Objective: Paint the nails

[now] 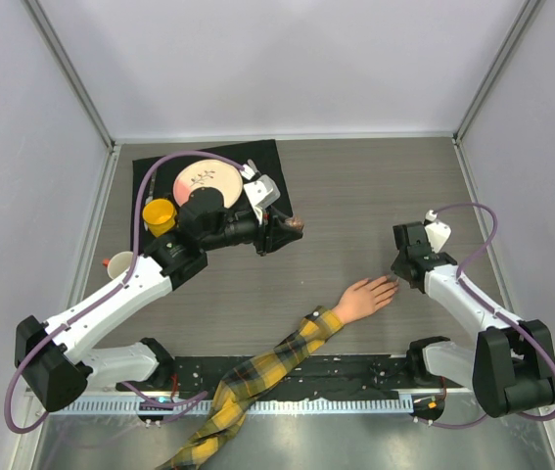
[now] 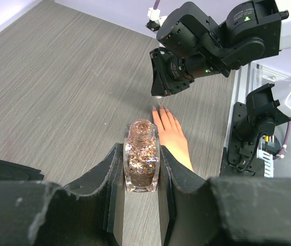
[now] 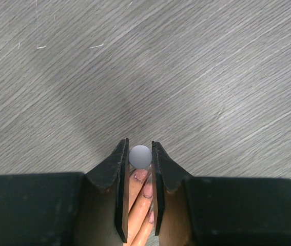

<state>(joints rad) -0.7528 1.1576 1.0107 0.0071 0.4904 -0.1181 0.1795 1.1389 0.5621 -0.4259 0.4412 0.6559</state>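
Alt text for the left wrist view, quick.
The left hand clamps a glitter nail polish bottle, uncapped. Beyond it the mannequin hand lies palm down on the wood-grain table, the right hand poised at its fingertips.

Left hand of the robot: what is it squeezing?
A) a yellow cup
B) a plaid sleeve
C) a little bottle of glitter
C: in the left wrist view, the left hand is clamped on a small open glitter bottle.
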